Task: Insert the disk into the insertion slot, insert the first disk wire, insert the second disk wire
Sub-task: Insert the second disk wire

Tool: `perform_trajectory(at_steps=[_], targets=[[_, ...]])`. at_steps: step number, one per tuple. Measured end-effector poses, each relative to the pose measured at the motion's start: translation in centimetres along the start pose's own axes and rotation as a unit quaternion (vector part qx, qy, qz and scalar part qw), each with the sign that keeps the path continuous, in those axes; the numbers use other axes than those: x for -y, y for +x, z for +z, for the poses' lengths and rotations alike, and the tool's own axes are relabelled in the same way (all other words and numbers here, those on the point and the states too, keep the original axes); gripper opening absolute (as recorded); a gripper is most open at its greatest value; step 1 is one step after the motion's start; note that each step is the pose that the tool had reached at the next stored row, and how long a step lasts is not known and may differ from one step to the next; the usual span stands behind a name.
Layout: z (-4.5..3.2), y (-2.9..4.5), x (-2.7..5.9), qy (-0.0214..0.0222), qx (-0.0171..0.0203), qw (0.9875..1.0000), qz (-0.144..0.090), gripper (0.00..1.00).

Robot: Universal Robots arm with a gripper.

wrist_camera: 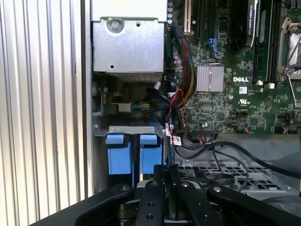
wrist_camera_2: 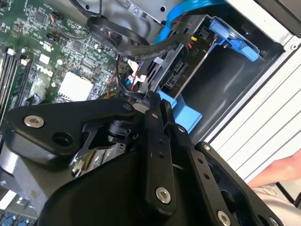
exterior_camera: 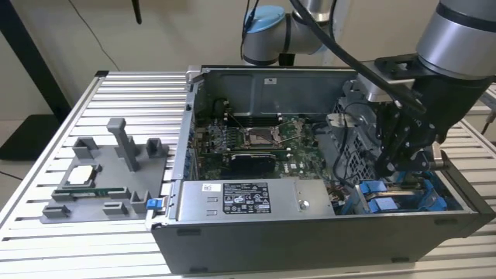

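Arm: the gripper (exterior_camera: 409, 165) hangs low inside the open computer case (exterior_camera: 310, 232), at the drive cage (exterior_camera: 364, 145) on the exterior view's right.
Claw: its black fingers (wrist_camera: 157, 197) look pressed close together in both wrist views, though I cannot tell whether they pinch anything.
Disk: the disk (wrist_camera_2: 181, 70) sits in its blue carrier (wrist_camera_2: 235, 42), already down in the insertion slot (exterior_camera: 403, 200); its blue tabs (wrist_camera: 131, 153) show just ahead of the fingers.
Done: seating the disk looks finished, by my judgement.
Left: black wires (wrist_camera_2: 141, 44) lie loose across the drive's end; whether either is plugged in I cannot tell.
Hidden: the fingertips and the drive's sockets sit behind the gripper body.
Edge: a hand (wrist_camera_2: 277, 172) shows at the table side.
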State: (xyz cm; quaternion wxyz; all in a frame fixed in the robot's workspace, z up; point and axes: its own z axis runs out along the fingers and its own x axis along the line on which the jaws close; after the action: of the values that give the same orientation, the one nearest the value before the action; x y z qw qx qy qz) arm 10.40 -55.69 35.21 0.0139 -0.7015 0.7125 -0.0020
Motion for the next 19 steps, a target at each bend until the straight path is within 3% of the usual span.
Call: perform_trajectory(at_steps=[15,19], targets=[[2.1,0.02,-0.04,0.0001,-0.0059,1.0,0.0,0.0],[2.11,0.02,-0.05,0.0,-0.0061,1.0,0.0,0.0]])
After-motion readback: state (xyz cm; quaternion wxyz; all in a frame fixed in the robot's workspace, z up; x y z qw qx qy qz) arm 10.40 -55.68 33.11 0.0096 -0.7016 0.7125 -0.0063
